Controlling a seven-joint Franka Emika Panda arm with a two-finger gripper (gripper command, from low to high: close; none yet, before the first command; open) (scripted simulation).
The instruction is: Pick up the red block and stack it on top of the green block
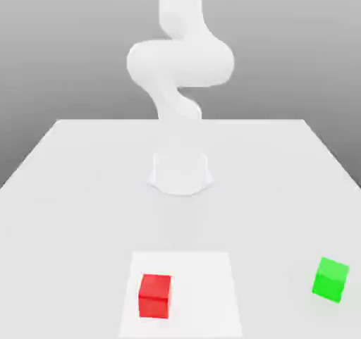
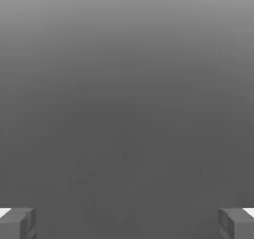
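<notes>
Across the middle of the exterior view we see one white table (image 1: 70, 189), one white arm (image 1: 180, 63) rising at its far centre, one red block (image 1: 155, 295) at lower centre and one green block (image 1: 331, 279) at lower right, well apart, nothing between them. Our gripper (image 2: 127, 223) has its fingers (image 2: 17, 223) spread wide, holding nothing.

red block (image 1: 155, 295), green block (image 1: 331, 279), white table (image 1: 70, 189), white arm (image 1: 180, 63)

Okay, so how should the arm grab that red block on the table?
Probably from straight above, closing on two opposite vertical sides. The red block is a small cube lying flat on the table, well apart from the green block. The gripper is spread wide.
</notes>
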